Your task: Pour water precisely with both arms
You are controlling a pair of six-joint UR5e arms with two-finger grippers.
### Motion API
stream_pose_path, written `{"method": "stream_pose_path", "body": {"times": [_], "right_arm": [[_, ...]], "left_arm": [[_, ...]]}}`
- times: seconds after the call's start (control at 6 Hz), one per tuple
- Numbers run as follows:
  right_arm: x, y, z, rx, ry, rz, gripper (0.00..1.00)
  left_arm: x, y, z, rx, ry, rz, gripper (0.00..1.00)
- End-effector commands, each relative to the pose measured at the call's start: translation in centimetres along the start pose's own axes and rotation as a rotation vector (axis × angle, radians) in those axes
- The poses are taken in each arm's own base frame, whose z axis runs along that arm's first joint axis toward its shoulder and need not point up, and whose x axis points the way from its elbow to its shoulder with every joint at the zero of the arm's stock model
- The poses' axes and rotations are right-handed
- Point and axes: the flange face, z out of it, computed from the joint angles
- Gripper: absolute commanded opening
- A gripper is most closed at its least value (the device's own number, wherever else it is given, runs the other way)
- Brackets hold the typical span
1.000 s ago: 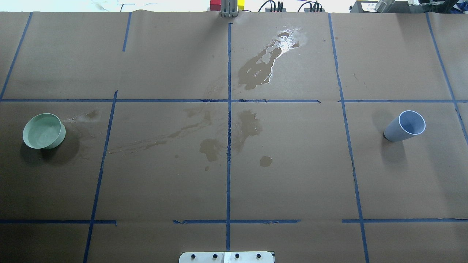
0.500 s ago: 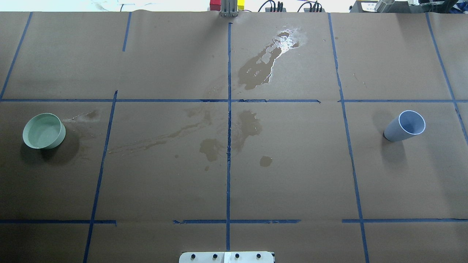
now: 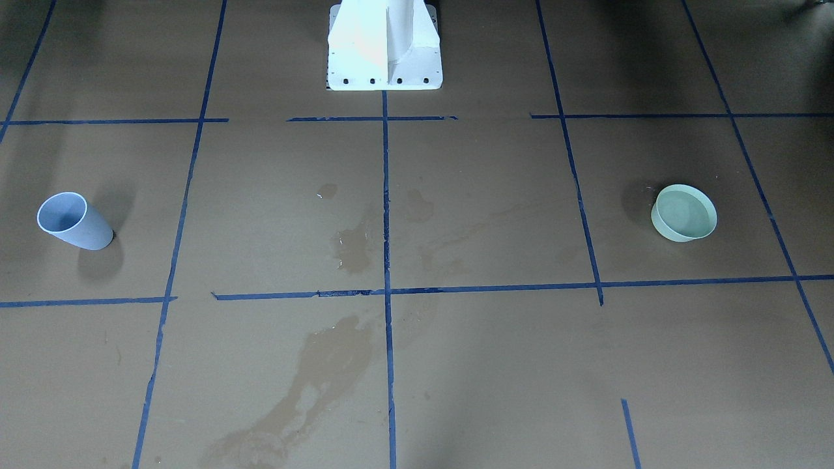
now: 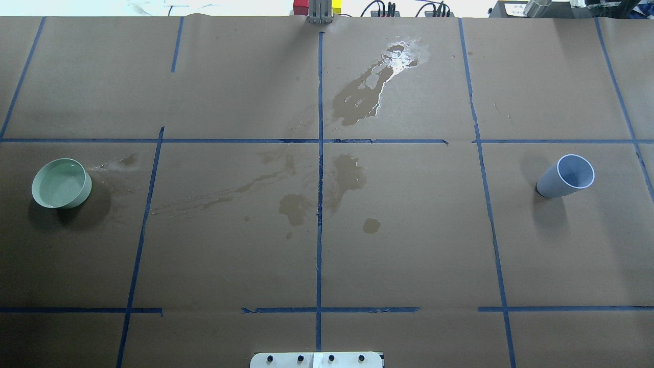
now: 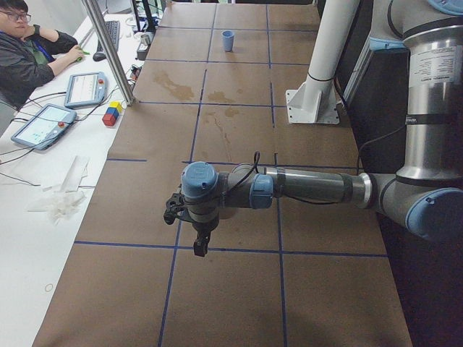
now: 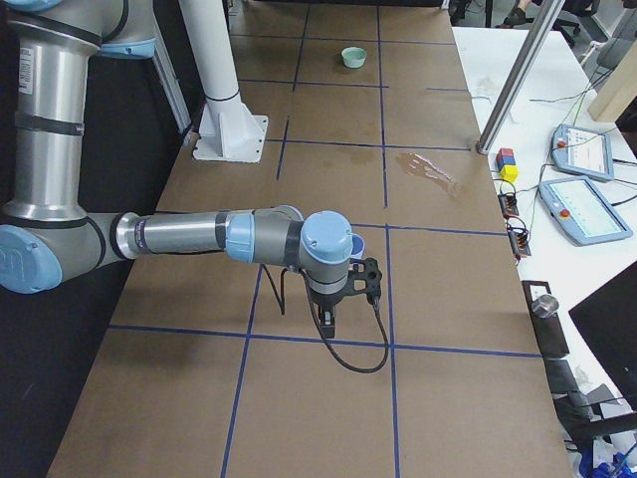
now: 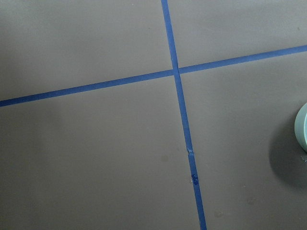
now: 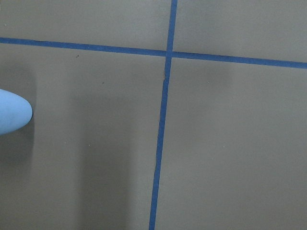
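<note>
A pale green bowl (image 4: 61,183) stands at the table's left; its inside has a shiny surface that looks like water (image 3: 681,212). Its edge shows in the left wrist view (image 7: 302,129). A light blue cup (image 4: 566,176) stands upright at the table's right, also in the front view (image 3: 73,221); I cannot see what it holds. My left arm (image 5: 311,188) reaches high over the table with its gripper (image 5: 199,246) pointing down. My right arm (image 6: 199,236) does the same with its gripper (image 6: 328,319). Neither gripper touches anything, and I cannot tell whether they are open or shut.
Brown wet stains (image 4: 352,102) with a glinting puddle (image 4: 401,56) lie mid-table and toward the far edge. The white pedestal (image 3: 384,45) stands at the robot's edge. A metal pole (image 5: 108,50), colour blocks (image 5: 111,113), tablets and an operator (image 5: 29,50) are at the far side.
</note>
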Motion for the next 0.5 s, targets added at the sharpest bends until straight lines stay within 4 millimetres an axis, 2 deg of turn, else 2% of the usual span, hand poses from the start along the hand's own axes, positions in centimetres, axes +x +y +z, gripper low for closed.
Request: {"method": "stream_pose_path", "body": {"times": [0.0, 0.33], "right_arm": [[0.34, 0.33, 0.43, -0.005, -0.003, 0.001, 1.00], [0.52, 0.52, 0.65, -0.011, -0.005, 0.009, 1.00]], "left_arm": [[-0.15, 0.06, 0.39, -0.008, 0.001, -0.003, 1.00], [-0.30, 0.11, 0.50, -0.012, -0.003, -0.005, 1.00]]}}
